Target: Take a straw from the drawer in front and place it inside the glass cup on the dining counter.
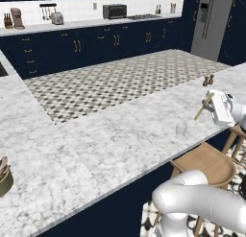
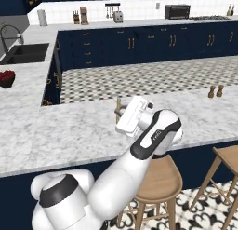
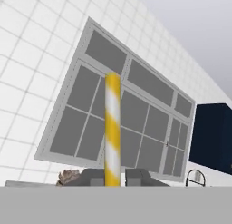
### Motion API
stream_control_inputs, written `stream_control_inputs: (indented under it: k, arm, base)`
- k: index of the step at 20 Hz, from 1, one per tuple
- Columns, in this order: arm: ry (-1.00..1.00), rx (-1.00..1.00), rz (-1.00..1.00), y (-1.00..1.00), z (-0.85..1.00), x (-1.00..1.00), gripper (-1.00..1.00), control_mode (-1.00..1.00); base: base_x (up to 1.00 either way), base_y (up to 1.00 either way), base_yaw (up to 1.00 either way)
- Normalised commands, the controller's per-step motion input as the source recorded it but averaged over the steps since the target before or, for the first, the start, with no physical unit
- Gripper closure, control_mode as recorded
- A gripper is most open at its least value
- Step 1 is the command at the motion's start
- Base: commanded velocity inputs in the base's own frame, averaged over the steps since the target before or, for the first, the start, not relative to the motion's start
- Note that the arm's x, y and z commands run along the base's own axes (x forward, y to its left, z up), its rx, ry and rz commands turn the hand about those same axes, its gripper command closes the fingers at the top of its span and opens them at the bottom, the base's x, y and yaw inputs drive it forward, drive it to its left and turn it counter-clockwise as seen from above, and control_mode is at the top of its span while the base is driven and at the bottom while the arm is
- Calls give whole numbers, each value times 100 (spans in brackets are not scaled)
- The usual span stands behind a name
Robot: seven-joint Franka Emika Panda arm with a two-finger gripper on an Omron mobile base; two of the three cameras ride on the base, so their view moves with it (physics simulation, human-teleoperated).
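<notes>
Clearly, we have the gripper clamped on the straw, held above the dining counter and just beyond the glass cup (nearly see-through). We risk misjudging the rim, so the tilted straw strikes it or drops beside it.

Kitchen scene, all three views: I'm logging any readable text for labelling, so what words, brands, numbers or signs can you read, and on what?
None: no readable text in any view.
The straw carries yellow and white stripes, no lettering.
The toaster oven and fridge show no legible brand.
</notes>
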Motion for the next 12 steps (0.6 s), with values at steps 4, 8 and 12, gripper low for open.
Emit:
stream_control_inputs:
  k: [4, 8, 12]
  arm:
    - [3, -1, 0, -4, -32, 6, 100, -100]
    - [-2, -2, 3, -25, -12, 0, 100, -100]
    - [4, 0, 0, -42, 3, 0, 100, -100]
  base:
    - [0, 0, 0]
    - [0, 0, 0]
    - [0, 0, 0]
